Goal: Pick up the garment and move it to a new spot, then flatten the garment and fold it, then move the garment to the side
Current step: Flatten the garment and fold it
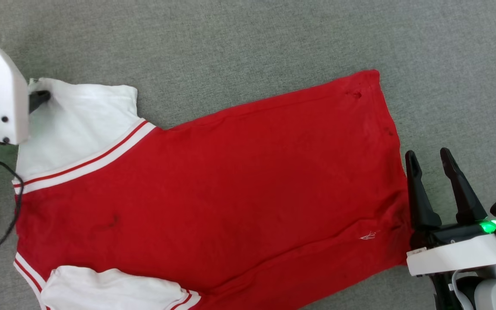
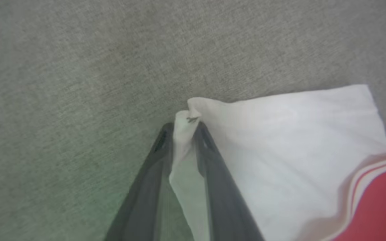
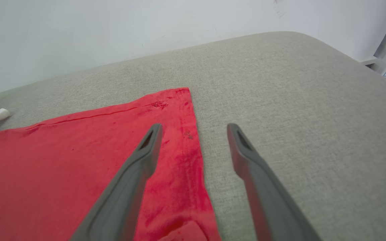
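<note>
Closest in, the left gripper [image 2: 183, 129] is clenched on the outer corner of a white sleeve of the garment [image 1: 230, 181]. The garment lies spread on the grey fabric surface [image 1: 274, 34], its long axis running left to right and its hem angled slightly away. Just beside that hem hovers the right gripper [image 1: 428, 153], jaws apart and empty, so it is the nearer one to the red bottom edge.

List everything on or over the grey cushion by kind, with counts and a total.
garment: 1
grippers: 2 (left gripper, right gripper)
Total: 3
</note>
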Motion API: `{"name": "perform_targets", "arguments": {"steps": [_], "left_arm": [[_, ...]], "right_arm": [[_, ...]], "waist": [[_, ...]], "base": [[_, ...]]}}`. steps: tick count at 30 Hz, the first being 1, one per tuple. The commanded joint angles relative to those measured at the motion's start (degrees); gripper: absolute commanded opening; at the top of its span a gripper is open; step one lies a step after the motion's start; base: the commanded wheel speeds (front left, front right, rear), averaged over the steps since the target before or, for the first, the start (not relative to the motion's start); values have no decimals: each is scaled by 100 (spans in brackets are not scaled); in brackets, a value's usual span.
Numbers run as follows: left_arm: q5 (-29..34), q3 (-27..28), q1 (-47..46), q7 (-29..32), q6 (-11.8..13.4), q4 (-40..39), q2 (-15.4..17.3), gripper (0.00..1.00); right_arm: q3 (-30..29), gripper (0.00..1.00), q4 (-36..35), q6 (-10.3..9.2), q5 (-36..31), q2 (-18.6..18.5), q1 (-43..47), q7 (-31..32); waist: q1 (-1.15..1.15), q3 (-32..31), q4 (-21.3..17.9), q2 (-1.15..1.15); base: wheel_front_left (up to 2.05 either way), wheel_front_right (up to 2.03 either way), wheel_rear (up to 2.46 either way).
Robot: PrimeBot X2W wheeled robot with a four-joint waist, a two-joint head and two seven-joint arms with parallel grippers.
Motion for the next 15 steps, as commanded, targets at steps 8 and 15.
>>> {"name": "perform_targets", "arguments": {"steps": [8, 15], "left_arm": [[299, -156, 291, -822, -138, -67, -240, 0], [359, -305, 425, -1521, -266, -535, -437, 0]], "right_arm": [[-192, 100, -98, -3, -160, -228, -40, 336], [-448, 100, -303, -3, -219, -824, 80, 1424]], "waist": [[-1, -463, 345, 0], [-1, -952, 841, 0]], "base": [[0, 0, 0], [0, 0, 0]]}}
